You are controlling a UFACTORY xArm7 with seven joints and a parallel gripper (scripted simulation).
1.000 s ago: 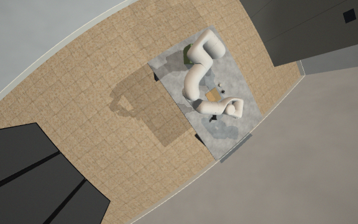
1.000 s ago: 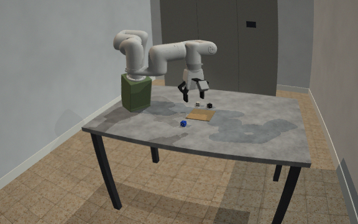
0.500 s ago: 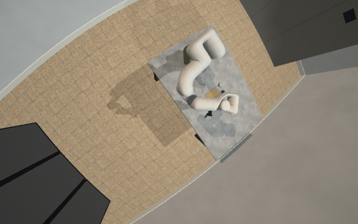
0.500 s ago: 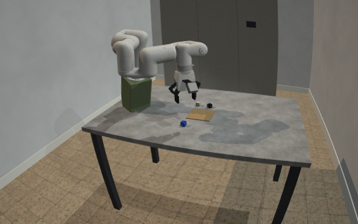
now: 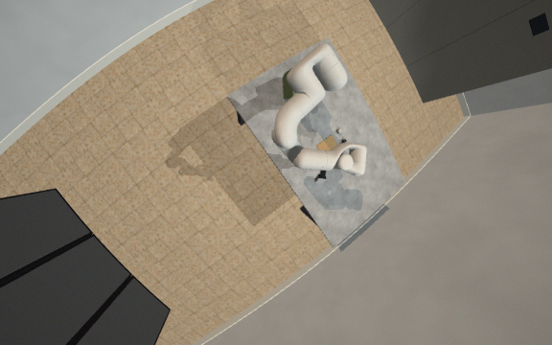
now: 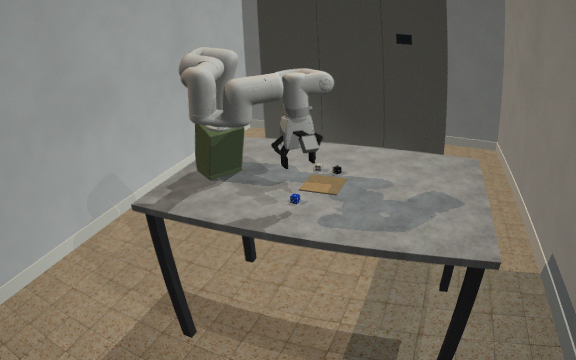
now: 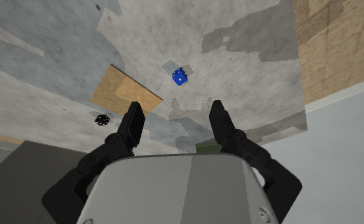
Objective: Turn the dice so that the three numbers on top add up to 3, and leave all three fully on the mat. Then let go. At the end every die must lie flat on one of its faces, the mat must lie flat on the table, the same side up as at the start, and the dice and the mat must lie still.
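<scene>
A small tan mat (image 6: 323,184) lies flat on the grey table; it also shows in the wrist view (image 7: 124,92) and from above (image 5: 327,143). A blue die (image 6: 295,198) sits on the table in front of the mat, off it, also seen in the wrist view (image 7: 180,77). A white die (image 6: 318,167) and a black die (image 6: 337,169) sit on the table just behind the mat, off it; the black die shows in the wrist view (image 7: 102,119). My gripper (image 6: 298,160) hangs open and empty above the table, left of the white die, fingers spread (image 7: 175,114).
The arm stands on a green block (image 6: 219,150) at the table's back left corner. Dark cabinets (image 6: 348,70) stand behind the table. The table's front edge (image 6: 313,240) is near the blue die.
</scene>
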